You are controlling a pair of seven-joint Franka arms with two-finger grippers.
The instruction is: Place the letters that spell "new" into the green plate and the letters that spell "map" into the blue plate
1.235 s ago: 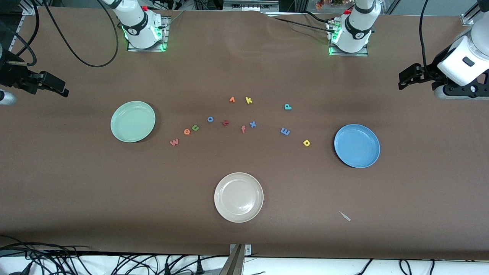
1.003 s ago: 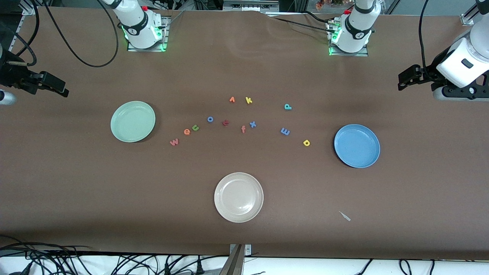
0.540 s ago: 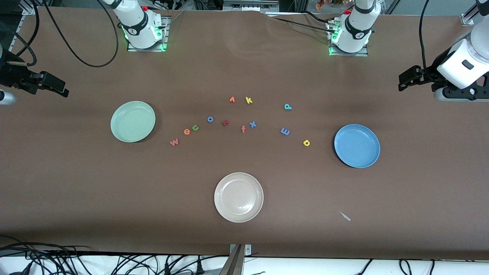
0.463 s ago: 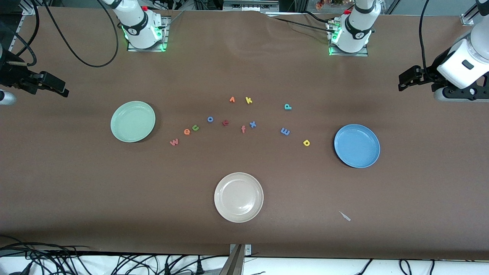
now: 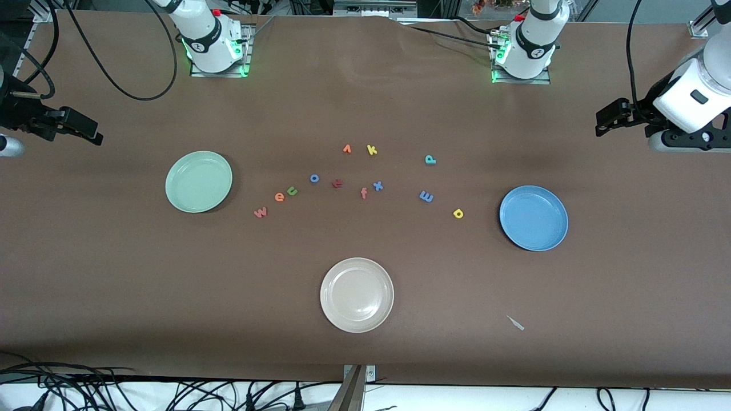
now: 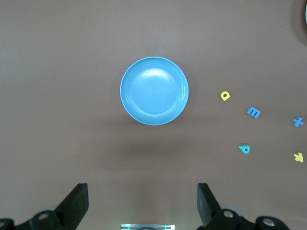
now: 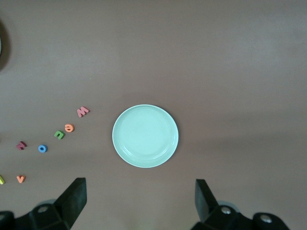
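Brown table (image 5: 365,103): cream plate (image 5: 357,294) nearest camera; both hands wide, empty — left hand (image 6: 142,203) above blue plate (image 6: 154,91), right hand (image 7: 140,203) above green plate (image 7: 145,136).

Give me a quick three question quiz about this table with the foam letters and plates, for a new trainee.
1. True or false: the green plate already holds a letter.
2. Which letter lies closest to the blue plate: A) teal p, B) yellow a, C) blue m?
3. Fill in: the left gripper is over the table with its jaws ____.

Key: 1 false; 2 B; 3 open.
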